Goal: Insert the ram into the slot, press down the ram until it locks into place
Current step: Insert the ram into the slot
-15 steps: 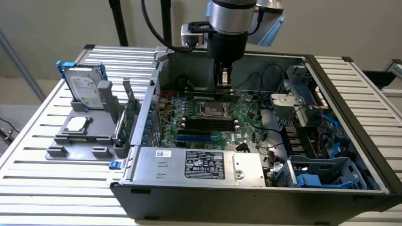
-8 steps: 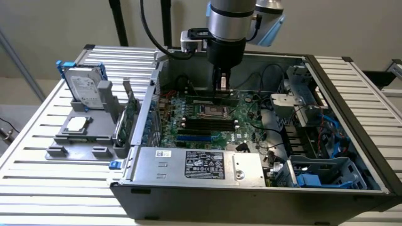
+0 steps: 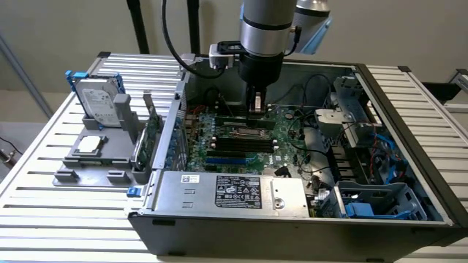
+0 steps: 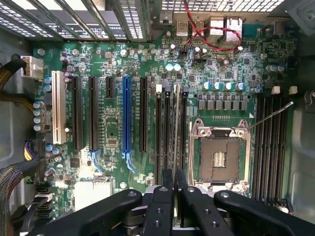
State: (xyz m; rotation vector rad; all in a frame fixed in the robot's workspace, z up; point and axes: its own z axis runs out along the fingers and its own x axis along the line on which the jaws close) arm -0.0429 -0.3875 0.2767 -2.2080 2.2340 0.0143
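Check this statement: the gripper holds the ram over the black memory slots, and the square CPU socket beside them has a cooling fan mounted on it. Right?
Not quite. The wrist view shows the CPU socket bare, with no fan on it. The rest stands: the gripper holds the ram over the black memory slots beside it.

Motherboard [image 4: 147, 73]: green, dotted with silver capacitors. Memory slots [image 4: 166, 132]: black. White expansion slot [image 4: 58, 108] and blue expansion slot [image 4: 126, 113]; the others are black. CPU socket [image 4: 219, 155]: silver frame. Gripper [image 4: 174, 178]: black. Ram [image 4: 176, 123], edge-on: pale grey-green. Hard-drive bracket [image 3: 70, 76], 10 o'clock of the chassis: blue.
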